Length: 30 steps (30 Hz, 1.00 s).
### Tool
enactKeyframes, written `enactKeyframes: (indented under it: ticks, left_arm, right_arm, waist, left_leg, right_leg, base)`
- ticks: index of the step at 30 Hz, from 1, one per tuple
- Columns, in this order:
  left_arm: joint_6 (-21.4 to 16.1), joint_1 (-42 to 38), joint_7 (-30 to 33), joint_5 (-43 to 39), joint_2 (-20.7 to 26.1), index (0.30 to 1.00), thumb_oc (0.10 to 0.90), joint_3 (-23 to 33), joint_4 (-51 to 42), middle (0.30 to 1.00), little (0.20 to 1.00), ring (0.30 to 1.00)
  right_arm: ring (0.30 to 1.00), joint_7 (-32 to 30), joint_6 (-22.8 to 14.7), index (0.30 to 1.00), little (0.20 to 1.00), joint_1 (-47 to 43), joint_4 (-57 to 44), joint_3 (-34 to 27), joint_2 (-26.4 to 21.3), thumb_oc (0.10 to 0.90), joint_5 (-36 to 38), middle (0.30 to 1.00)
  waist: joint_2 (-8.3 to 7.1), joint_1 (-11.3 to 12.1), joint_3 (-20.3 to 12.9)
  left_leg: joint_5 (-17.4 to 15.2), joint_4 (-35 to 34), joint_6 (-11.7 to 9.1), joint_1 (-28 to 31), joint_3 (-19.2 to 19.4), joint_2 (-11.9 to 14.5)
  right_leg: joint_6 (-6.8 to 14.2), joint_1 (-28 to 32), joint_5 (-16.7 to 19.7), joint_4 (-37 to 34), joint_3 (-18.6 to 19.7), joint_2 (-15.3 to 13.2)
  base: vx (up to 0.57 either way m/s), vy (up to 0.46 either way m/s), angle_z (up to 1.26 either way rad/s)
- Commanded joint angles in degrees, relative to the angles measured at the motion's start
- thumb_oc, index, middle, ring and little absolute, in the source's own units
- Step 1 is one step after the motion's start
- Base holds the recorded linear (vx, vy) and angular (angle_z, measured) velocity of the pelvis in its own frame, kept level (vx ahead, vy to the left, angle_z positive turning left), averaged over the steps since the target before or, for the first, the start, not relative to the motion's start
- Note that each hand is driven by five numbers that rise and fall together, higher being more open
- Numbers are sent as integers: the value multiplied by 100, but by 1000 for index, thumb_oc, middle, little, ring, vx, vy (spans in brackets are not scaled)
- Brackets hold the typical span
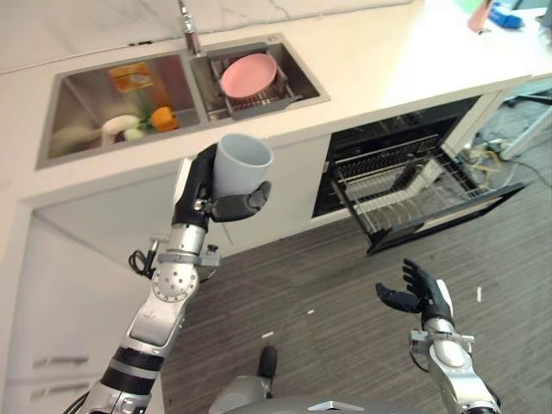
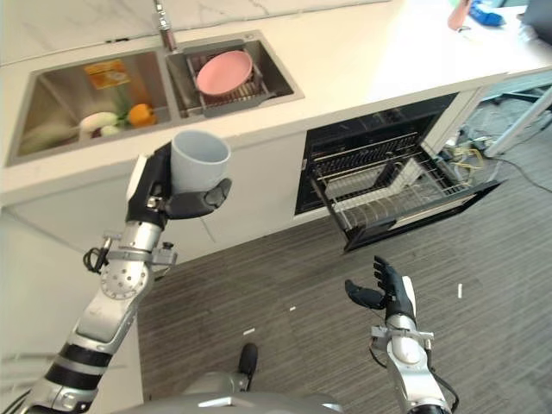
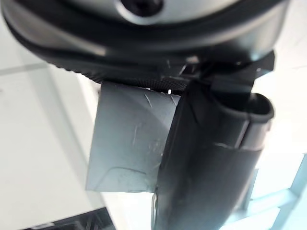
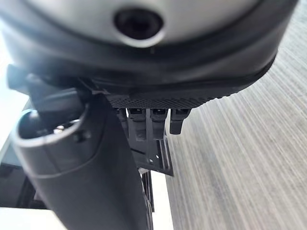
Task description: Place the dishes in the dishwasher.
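Observation:
My left hand (image 1: pixel 200 194) holds a grey cup (image 1: pixel 240 166) upright in front of the counter, fingers and thumb curled round its side; the same cup (image 3: pixel 127 143) shows past the hand in the left wrist view. A pink plate (image 1: pixel 249 75) lies in a dark rack inside the right sink basin (image 1: pixel 306 82). The dishwasher (image 1: pixel 405 129) stands open to the right, its wire rack (image 1: pixel 414 194) pulled out with nothing in it. My right hand (image 1: pixel 418 293) hangs low over the floor, fingers relaxed and empty.
The left sink basin (image 1: pixel 78 95) holds an orange item, a pale vegetable and a yellow sponge. A tap (image 1: pixel 188 30) stands behind the sinks. White counter (image 1: pixel 388 60) runs right, with small objects at its far end. Grey wood floor (image 1: pixel 328 285) lies below.

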Motion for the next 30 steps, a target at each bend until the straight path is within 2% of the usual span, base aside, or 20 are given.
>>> enactKeyframes:
  ticks: [1, 3, 6, 7, 9, 12, 16, 18, 21, 26, 28, 30]
  left_arm:
    - [-616, 41, 283, 347, 379, 300, 400, 469, -777, 300, 300, 300]
    - [-659, 27, 316, 383, 361, 300, 400, 522, -815, 300, 300, 300]
    - [-688, 92, 315, 426, 287, 300, 400, 565, -842, 300, 300, 300]
    - [-683, 104, 313, 428, 284, 300, 400, 561, -851, 300, 300, 300]
    - [-730, 239, 314, 531, 188, 300, 400, 594, -898, 300, 300, 300]
    - [-736, 392, 318, 452, 67, 300, 400, 662, -923, 300, 300, 300]
    - [-705, 493, 288, 410, 26, 300, 400, 696, -969, 300, 300, 300]
    - [-690, 475, 287, 372, 13, 300, 400, 669, -1004, 300, 300, 300]
    - [-694, 452, 277, 353, 10, 300, 400, 650, -1010, 300, 300, 300]
    - [-709, 85, 337, 368, 41, 300, 400, 436, -966, 300, 300, 300]
    - [-687, -274, 501, 514, -2, 300, 400, 188, -871, 300, 300, 300]
    - [-657, -466, 575, 655, -11, 300, 400, 60, -761, 300, 300, 300]
  right_arm:
    - [900, -22, -462, 900, 900, -624, -1447, 93, -260, 800, -814, 900]
    - [900, 14, -507, 900, 900, -758, -1915, 118, -314, 800, -973, 900]
    - [900, 95, -567, 900, 900, -715, -2427, 91, -369, 800, -1032, 900]
    - [900, 102, -552, 900, 900, -689, -2456, 83, -369, 800, -1032, 900]
    - [900, 122, -636, 900, 900, -651, -2721, 8, -464, 800, -1116, 900]
    - [900, 154, -654, 900, 900, -670, -2923, -63, -543, 800, -1067, 900]
    - [900, 230, -662, 900, 900, -627, -3058, -144, -598, 800, -930, 900]
    - [900, 250, -734, 900, 900, -588, -3193, -248, -533, 800, -549, 900]
    - [900, 253, -779, 900, 900, -596, -3196, -260, -495, 800, -386, 900]
    - [900, 277, -1021, 900, 900, -815, -3393, -166, -258, 800, 523, 900]
    - [900, 372, -1218, 900, 900, -1032, -3672, -19, -97, 800, 1185, 900]
    - [900, 390, -1266, 900, 900, -1154, -3768, 40, -41, 800, 1402, 900]
  waist:
    - [63, -98, -51]
    - [17, -125, -97]
    - [-43, -82, -218]
    - [-41, -77, -214]
    - [-115, -17, -420]
    - [-100, 5, -542]
    - [-66, -2, -565]
    - [-2, -29, -525]
    - [14, -33, -521]
    - [107, -77, -494]
    - [175, -130, -502]
    - [205, -161, -512]
  left_leg:
    - [-349, -259, -798, 356, 1215, 920]
    - [-514, -259, -821, 536, 1564, 921]
    - [-632, -259, -816, 678, 1690, 864]
    - [-641, -259, -816, 703, 1693, 863]
    - [-736, -259, -841, 779, 1787, 782]
    - [-800, -254, -882, 912, 1868, 783]
    - [-763, -257, -924, 1007, 1914, 816]
    - [-743, -237, -981, 1032, 1899, 863]
    - [-732, -236, -991, 1030, 1897, 876]
    - [-670, -220, -1040, 1001, 1894, 911]
    - [-648, -235, -1054, 1004, 1898, 919]
    - [-643, -240, -1061, 1024, 1921, 932]
  right_leg:
    - [559, -1796, 1284, 1748, -1532, -193]
    - [498, -1939, 1122, 1100, -2069, -453]
    - [389, -1533, 962, 35, -1942, -457]
    - [389, -1478, 979, -31, -1945, -452]
    - [293, -929, 937, -860, -1852, -461]
    - [292, -558, 1001, -1393, -1839, -473]
    - [257, -367, 1040, -1594, -1825, -485]
    - [201, -296, 967, -1609, -1813, -455]
    - [187, -283, 957, -1614, -1821, -453]
    - [145, -249, 926, -1624, -1838, -424]
    - [133, -233, 910, -1624, -1851, -421]
    - [128, -224, 907, -1625, -1849, -424]
  base:
    - [470, 712, -28]
    - [410, 400, -133]
    - [184, -7, -235]
    - [168, -9, 9]
    - [182, -42, 40]
    - [121, -58, -15]
    - [58, -62, -16]
    - [7, -90, -21]
    - [-7, -43, 6]
    - [-18, -43, 9]
    - [-36, -17, 4]
    - [-5, -1, 2]
